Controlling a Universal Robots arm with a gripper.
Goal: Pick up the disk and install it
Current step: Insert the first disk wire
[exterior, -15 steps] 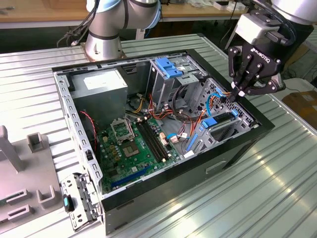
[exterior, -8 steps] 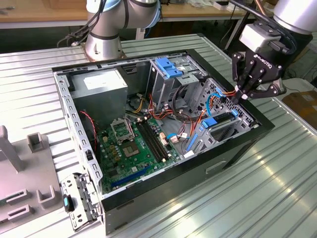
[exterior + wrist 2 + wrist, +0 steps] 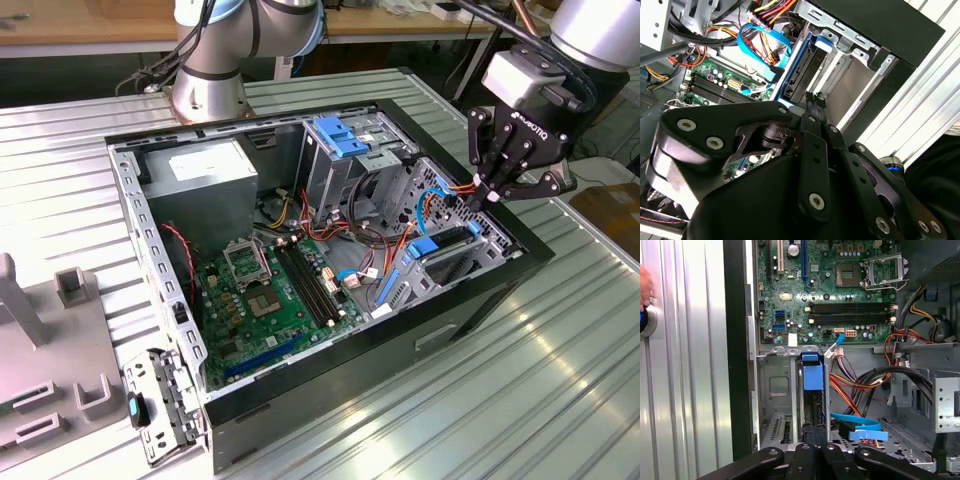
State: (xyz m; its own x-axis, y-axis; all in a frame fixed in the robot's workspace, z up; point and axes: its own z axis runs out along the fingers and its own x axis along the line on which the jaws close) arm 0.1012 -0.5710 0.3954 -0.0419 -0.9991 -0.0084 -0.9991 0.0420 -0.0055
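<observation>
**Gripper [image 3: 815,97] closed over the seated disk [image 3: 799,70]**

In the second wrist view the black fingers are pressed together, with their tips just beside the disk's exposed edge (contact cannot be confirmed). The disk stands on edge in the drive cage [image 3: 850,47]. In the first wrist view the joined tips lie over that same edge, and the disk's long axis runs from them toward the motherboard [image 3: 785,295], blue tab end leading. In the exterior view the gripper [image 3: 490,197] hangs over the computer case [image 3: 450,330] at the exterior view's right, and the disk [image 3: 448,243] is directly beneath.
</observation>
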